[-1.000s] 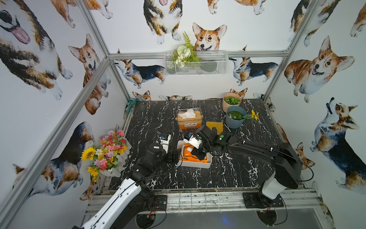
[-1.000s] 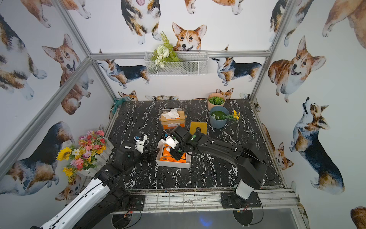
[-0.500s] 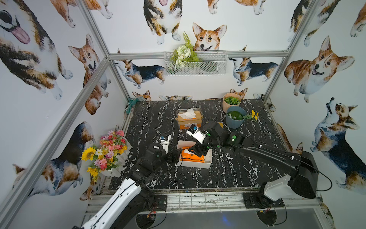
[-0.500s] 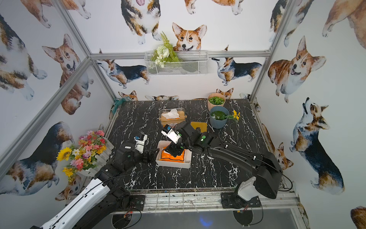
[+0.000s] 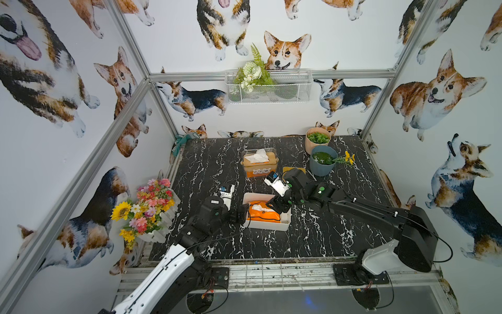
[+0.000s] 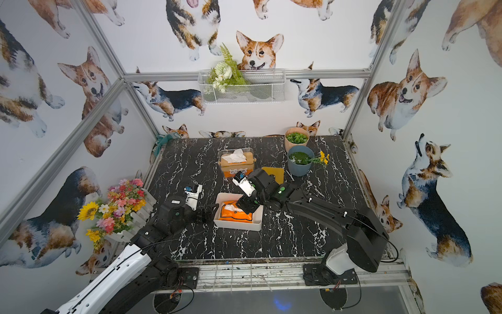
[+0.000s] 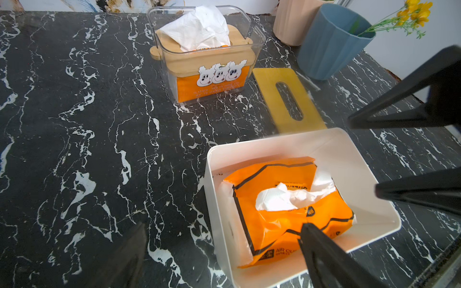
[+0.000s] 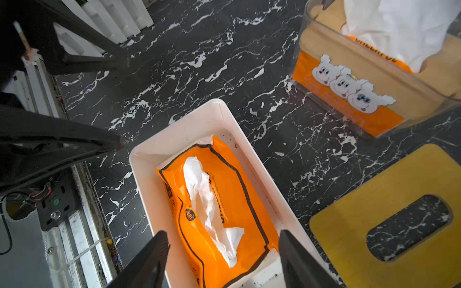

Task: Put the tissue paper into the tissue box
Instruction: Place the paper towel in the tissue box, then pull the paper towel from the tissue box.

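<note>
Tissue pack [image 8: 252, 207] lies in tissue box [image 8: 172, 134]. Right gripper [image 8: 222, 233] above, jaws apart, empty. Left gripper [image 5: 242, 214] beside box, jaws apart. Advisable: press pack level gently.

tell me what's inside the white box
An orange tissue pack lies inside the white box, white tissue sticking out of its top opening. What lies beneath the pack is covered.

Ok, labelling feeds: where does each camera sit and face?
Top views: high in front, looking down at the table; left arm, right arm show.
Left wrist: on the left arm, facing the white box; left claw, right claw show.
Right wrist: on the right arm, looking into that box; right claw shows.
Shared: both wrist views show the tissue pack, wooden lid.
</note>
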### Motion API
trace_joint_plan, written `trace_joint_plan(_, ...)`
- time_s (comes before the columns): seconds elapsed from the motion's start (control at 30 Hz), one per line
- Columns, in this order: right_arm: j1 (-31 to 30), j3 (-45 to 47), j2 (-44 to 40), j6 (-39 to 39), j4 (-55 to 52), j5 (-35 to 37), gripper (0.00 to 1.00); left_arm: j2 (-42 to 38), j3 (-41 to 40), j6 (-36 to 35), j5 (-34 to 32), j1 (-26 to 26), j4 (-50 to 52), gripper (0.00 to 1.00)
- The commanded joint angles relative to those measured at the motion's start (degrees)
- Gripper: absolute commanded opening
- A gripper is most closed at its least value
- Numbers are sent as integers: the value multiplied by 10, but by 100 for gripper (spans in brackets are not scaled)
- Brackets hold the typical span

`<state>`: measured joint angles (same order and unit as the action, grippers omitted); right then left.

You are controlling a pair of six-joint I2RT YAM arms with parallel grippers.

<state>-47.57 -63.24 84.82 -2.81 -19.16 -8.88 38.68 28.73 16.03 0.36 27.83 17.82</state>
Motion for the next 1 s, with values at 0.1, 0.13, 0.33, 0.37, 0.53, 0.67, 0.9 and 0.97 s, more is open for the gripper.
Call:
trace_joint_plan(0.1,0,-30,57,-12,-16,15,69,0,-2,-7,4,-1,-12,100)
trace_joint_plan(0.13,0,-34,65,-9,-21,19,68,1,-2,-7,5,-1,-12,100)
trace_joint_plan(0.33,0,-42,97,1,-38,11,59,2,-2,-7,6,-1,-13,100)
trace_joint_plan(0.37,0,-41,100,3,-39,6,59,1,-2,-7,7,-1,-13,100)
trace_joint_plan(0.53,0,-31,100,16,-49,-8,55,2,-2,-7,7,-1,-13,100)
trace_joint_plan(0.67,1,-25,103,24,-64,-17,50,3,-2,-7,8,-1,-13,100)
trace_joint_plan(0.9,4,-29,102,28,-72,-43,16,4,-1,-7,7,-1,-13,100)
trace_joint_plan(0.97,5,-32,99,28,-71,-48,7,4,-1,-7,7,-1,-13,100)
